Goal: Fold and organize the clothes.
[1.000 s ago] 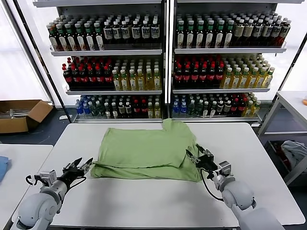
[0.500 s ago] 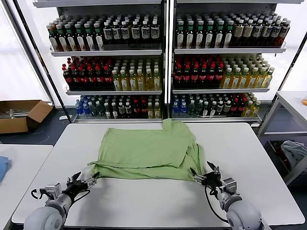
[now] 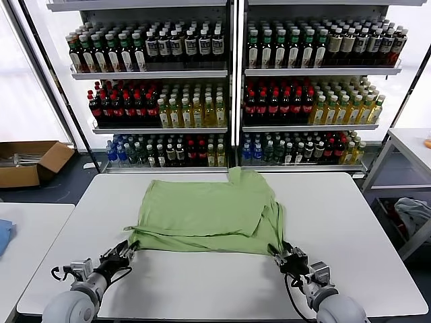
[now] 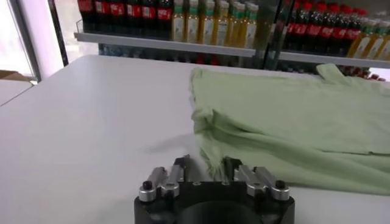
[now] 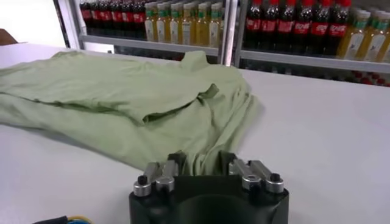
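Note:
The light green polo shirt (image 3: 205,215) lies partly folded on the white table (image 3: 215,282), collar end toward the shelves. My left gripper (image 3: 121,254) is at the shirt's near left corner. In the left wrist view (image 4: 206,163) its fingers stand apart with that corner (image 4: 213,155) between them. My right gripper (image 3: 289,258) is at the near right corner. In the right wrist view (image 5: 203,159) its fingers also stand apart, with bunched cloth (image 5: 204,146) filling the gap. Buttons and the printed patch are hidden.
Shelves of bottles (image 3: 229,94) stand behind the table. A cardboard box (image 3: 30,161) sits on the floor at far left. A second table edge with a blue cloth piece (image 3: 3,235) is at left. A grey-white bundle of cloth (image 3: 414,215) is at right.
Both grippers have drawn back toward me along the shirt's sides to its near corners and dropped low to the table. The right gripper's fingers look closer together than half a second ago. The shirt has barely shifted.

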Motion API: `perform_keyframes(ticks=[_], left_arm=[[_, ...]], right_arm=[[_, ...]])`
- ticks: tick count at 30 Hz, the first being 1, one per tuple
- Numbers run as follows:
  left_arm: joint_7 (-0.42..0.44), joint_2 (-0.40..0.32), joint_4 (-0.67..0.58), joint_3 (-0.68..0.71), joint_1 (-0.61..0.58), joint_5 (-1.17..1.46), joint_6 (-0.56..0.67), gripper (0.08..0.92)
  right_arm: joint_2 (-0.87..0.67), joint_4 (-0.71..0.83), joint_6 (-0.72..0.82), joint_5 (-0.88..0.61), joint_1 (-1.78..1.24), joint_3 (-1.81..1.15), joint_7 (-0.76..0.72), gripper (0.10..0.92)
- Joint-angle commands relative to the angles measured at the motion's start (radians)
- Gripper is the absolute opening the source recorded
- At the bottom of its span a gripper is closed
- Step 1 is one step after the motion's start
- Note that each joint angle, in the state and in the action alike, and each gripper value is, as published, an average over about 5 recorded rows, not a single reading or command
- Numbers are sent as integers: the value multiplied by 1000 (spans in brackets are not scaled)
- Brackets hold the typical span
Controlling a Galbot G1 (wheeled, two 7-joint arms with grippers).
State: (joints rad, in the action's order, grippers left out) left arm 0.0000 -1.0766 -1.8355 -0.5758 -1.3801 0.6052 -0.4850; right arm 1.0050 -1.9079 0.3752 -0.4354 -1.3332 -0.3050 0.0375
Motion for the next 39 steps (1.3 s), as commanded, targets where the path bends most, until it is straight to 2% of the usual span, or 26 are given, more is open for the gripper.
perform_keyframes(ticks=[1,5,9,14,20,24,28,32,35,39], left_arm=[[3,-6,-6,-5,-24,-5,-1,298],[4,-9,-56,-37,-86,-10,-8,186],[4,-26,-146,-80,-183,-16,-19,107],[9,-64,-282,-145,-341,-67,-35,89],[71,-118,-389,-209,-528,-200,-41,90],[94,-143,-450,-267,-616,-210,-50,88],[108,-153,-474,-302,-644,-213,-48,89],[106,-157,-488,-316,-631,-213,-51,153],[108,-137,-497,-339,-600,-200,-52,239],[114,-97,-488,-382,-513,-162,-54,352]], right_arm=[[-5,-4,8,0,-14,1,-1,239],[-30,-31,-4,0,-43,-16,-21,157],[-65,-98,-10,0,-129,-67,-41,149],[-103,-204,-18,18,-294,-153,-64,149],[-88,-291,-59,114,-488,-213,-101,149],[-69,-348,-63,135,-583,-243,-104,149],[-70,-387,-62,142,-650,-270,-107,149],[-68,-413,-64,130,-668,-284,-101,184],[-71,-413,-71,74,-622,-298,-86,266],[-99,-377,-98,-80,-461,-332,-85,378]])
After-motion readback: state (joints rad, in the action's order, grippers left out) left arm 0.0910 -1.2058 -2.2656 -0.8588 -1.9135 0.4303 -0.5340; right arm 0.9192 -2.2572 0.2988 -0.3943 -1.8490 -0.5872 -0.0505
